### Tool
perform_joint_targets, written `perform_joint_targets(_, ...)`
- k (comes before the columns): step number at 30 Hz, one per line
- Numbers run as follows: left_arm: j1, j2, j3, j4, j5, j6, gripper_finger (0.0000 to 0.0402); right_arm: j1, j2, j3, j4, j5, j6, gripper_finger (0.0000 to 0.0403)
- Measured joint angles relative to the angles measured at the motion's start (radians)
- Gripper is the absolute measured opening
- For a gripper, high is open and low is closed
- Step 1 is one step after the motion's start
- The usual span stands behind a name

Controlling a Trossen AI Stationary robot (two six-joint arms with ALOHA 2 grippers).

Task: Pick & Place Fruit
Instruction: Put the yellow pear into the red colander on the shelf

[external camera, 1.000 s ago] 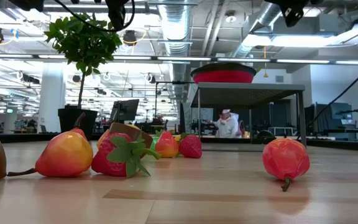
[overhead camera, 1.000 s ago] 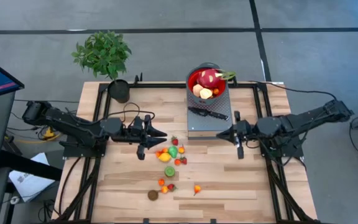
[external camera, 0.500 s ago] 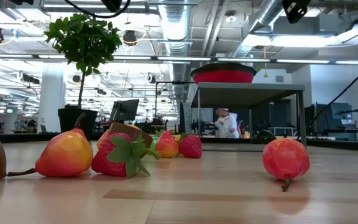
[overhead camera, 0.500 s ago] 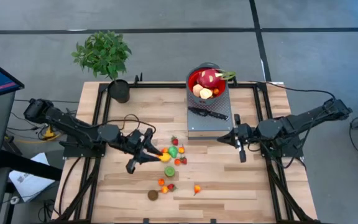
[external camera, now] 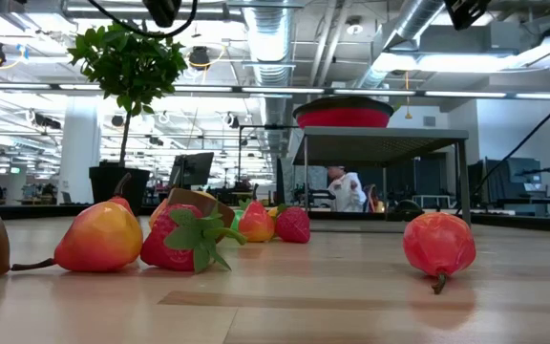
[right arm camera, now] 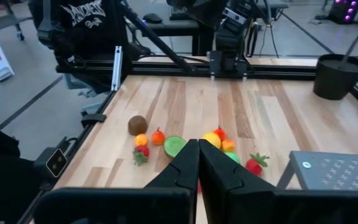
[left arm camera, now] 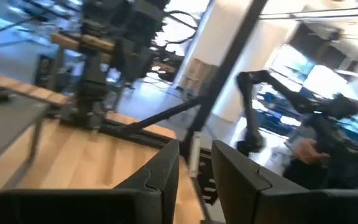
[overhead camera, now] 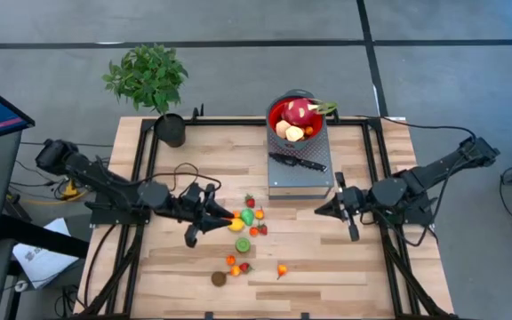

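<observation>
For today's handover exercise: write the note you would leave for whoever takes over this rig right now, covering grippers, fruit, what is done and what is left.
Left gripper: slightly open, empty, at the left edge of the fruit pile.
Right gripper: shut, empty, waiting in front of the grey stand.
Bowl on the stand holds the dragon fruit and several smaller fruits.
Knife lies on the stand.
Done: those fruits placed.
Left: the pile, plus strays nearer the front, among them a brown fruit and an orange-red one.
</observation>
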Motion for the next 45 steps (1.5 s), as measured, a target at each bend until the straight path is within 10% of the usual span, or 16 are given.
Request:
perform_joint_targets(11, -0.169, 0.081, 0.001, -0.03, -0.332, -0.076, 0.0045, 0.029, 0.0, 0.0, -0.038, -0.002, 0.055, 0.0003)
perform_joint_targets(45, -0.142, 0.097, 0.031, -0.462, -0.397, -0.125, 0.0001, 0.012, 0.001, 0.0, -0.145, 0.002, 0.2, 0.0003)
